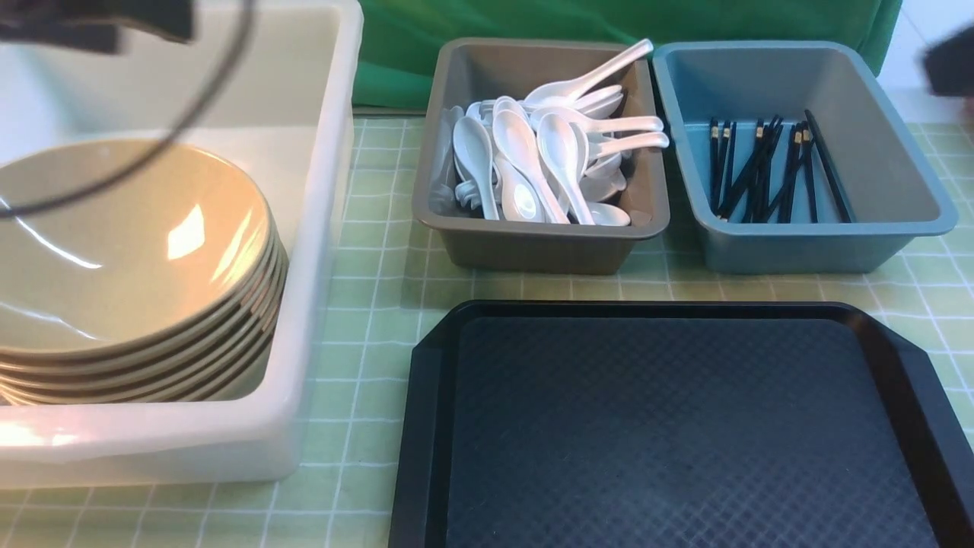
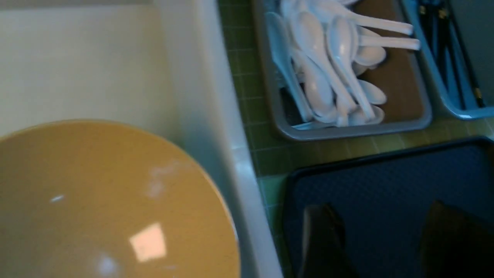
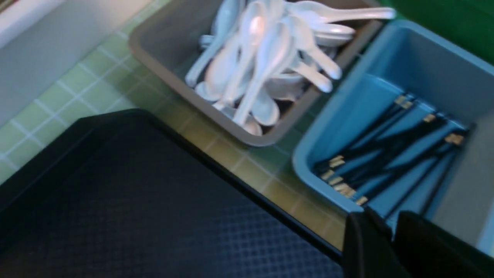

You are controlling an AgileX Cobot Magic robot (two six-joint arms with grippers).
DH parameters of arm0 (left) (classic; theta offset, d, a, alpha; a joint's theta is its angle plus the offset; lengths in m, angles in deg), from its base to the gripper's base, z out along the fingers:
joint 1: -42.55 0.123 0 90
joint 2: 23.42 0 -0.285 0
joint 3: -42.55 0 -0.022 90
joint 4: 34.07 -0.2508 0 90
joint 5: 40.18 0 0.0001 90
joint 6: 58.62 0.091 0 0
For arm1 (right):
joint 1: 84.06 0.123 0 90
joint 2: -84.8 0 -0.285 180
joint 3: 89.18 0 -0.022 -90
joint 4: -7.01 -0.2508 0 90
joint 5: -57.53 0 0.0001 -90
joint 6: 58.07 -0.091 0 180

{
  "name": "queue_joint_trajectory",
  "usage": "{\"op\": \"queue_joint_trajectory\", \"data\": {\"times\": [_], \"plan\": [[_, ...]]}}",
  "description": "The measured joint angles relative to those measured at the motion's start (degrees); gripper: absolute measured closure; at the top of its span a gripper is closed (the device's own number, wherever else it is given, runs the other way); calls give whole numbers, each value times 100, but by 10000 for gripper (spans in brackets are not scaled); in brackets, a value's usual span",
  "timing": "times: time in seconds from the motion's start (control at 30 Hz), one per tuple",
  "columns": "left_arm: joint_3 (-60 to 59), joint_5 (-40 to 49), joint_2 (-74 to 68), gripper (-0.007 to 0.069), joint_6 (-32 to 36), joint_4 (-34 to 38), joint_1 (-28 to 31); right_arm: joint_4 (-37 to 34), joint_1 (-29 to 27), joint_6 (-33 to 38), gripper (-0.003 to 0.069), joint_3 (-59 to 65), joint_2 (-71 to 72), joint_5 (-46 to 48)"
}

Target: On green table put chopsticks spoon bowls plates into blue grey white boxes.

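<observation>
Several tan bowls sit stacked in the white box on the left. White spoons fill the grey box, and black chopsticks lie in the blue box. Plates are out of view. My left gripper is open and empty high above the white box and its bowls. My right gripper is partly open with nothing in it, over the near corner of the blue box and its chopsticks.
A large black tray lies bare at the front centre on the green checked table. The left arm and its cable hang over the white box. The right arm shows as a dark blur at the far right edge.
</observation>
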Motion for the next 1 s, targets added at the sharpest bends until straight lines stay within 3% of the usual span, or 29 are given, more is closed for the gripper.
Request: {"op": "queue_joint_trajectory", "data": {"times": [0.07,0.1,0.23,0.43,0.67,0.8,1.0], "plan": [[0,-7,79,471,0,-45,-140,0,-30,-2,540,440,367,-318],[0,33,225,556,-29,-118,-225,-42,-30,-7,540,1015,838,-745],[-69,256,911,625,-89,-211,-241,-140,-30,-1,540,2424,2134,-1692],[-1145,376,2575,627,-158,-57,-258,-179,-30,-63,538,4105,3979,-2838],[-3867,-283,5392,627,-427,758,-263,-197,-30,-391,531,5397,6028,-3157],[-4887,-739,6623,626,-450,894,-263,-197,-30,-448,528,5678,6316,-3149],[-5341,-983,7219,626,-509,882,-263,-197,-35,-453,529,5698,6339,-3142]]}}
